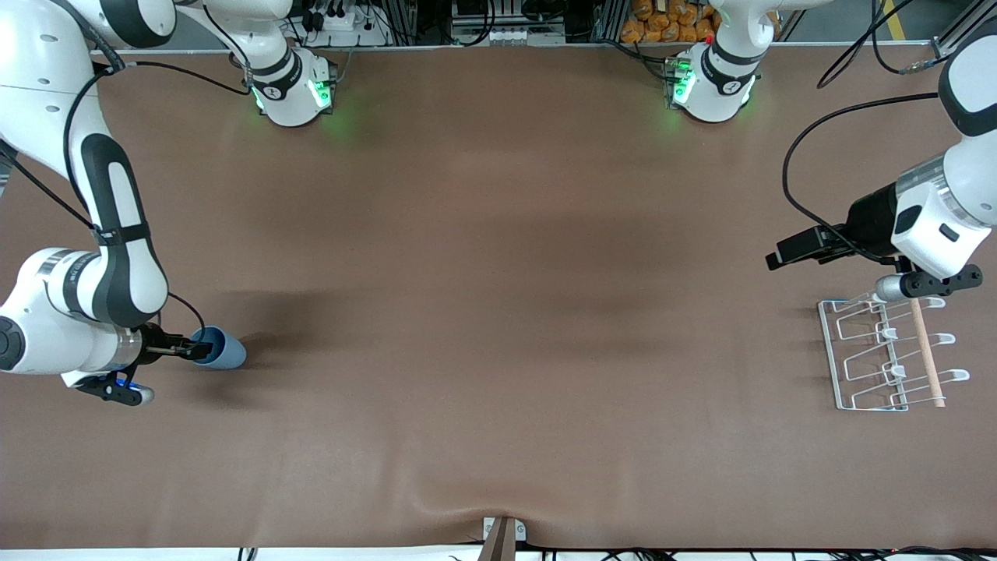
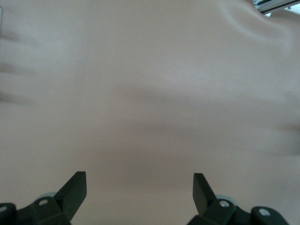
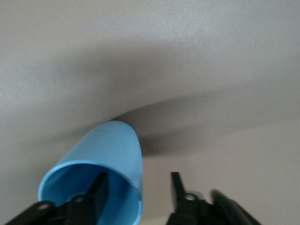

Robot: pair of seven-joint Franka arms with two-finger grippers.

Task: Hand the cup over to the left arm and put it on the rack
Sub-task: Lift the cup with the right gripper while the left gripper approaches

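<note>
Your right gripper (image 1: 199, 350) is at the small light-blue matte cup (image 1: 220, 348), which stands upright on the brown table mat (image 1: 498, 312) at the right arm's end. In the right wrist view one finger (image 3: 93, 192) sits inside the cup's (image 3: 101, 171) mouth and the other outside the wall, with a gap showing, so I judge the pinch not yet closed.

Watch that: a one-wall grip on a smooth tapered tumbler could let it swing or slip out as you lift, and it would roll.

Your left gripper (image 1: 794, 248) waits with its fingers (image 2: 75, 187) spread wide over bare mat, just above the white wire rack (image 1: 888, 351) with its light wooden rod (image 1: 927, 351). Mind those prongs when that arm moves.

Between the arms the mat offers plenty of room for the handover.
</note>
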